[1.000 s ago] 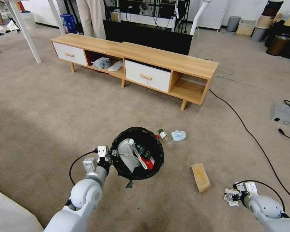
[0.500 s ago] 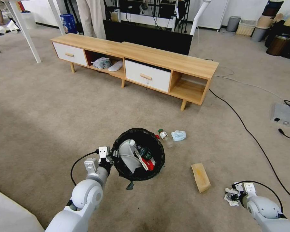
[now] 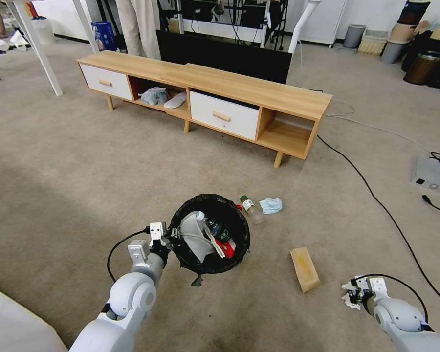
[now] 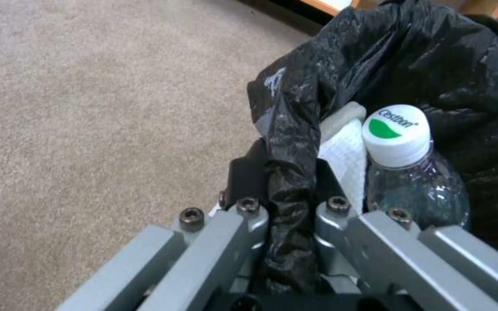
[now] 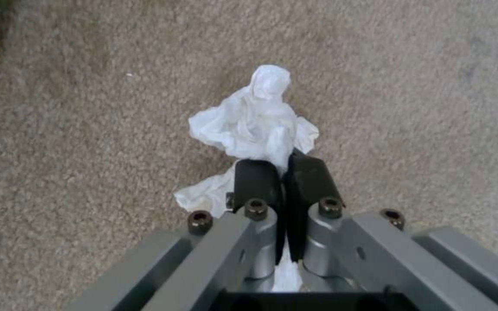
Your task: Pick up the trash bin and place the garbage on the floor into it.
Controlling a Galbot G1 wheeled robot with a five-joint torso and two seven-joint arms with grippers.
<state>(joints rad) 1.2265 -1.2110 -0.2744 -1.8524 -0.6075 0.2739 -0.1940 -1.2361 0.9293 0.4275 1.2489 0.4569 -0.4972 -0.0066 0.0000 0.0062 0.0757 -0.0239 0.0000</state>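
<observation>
We are holding the trash bin (image 3: 211, 234) by its rim with our left gripper (image 3: 167, 238), at about seven o'clock in the head view. The left wrist view shows the jaws clamped on a fold of the black liner (image 4: 286, 190) and the rim under it, which keeps the mouth facing up so litter can drop in. Inside the bin, a clear bottle (image 4: 406, 172) and some white paper are already lying, with a red-and-white wrapper beside them.

Our right gripper (image 3: 353, 296) is hanging low at about four o'clock, pinching the white tissue (image 5: 255, 125) between closed pads (image 5: 255, 179), most of it bunching loose beyond the tips, just above the floor (image 3: 73, 166).

A second bottle (image 3: 251, 209) and the face mask (image 3: 271, 205) are lying just beyond the bin at about four o'clock. The brown paper bag (image 3: 304, 268) is resting between the bin and our right gripper, all within easy reach, we judge.
</observation>
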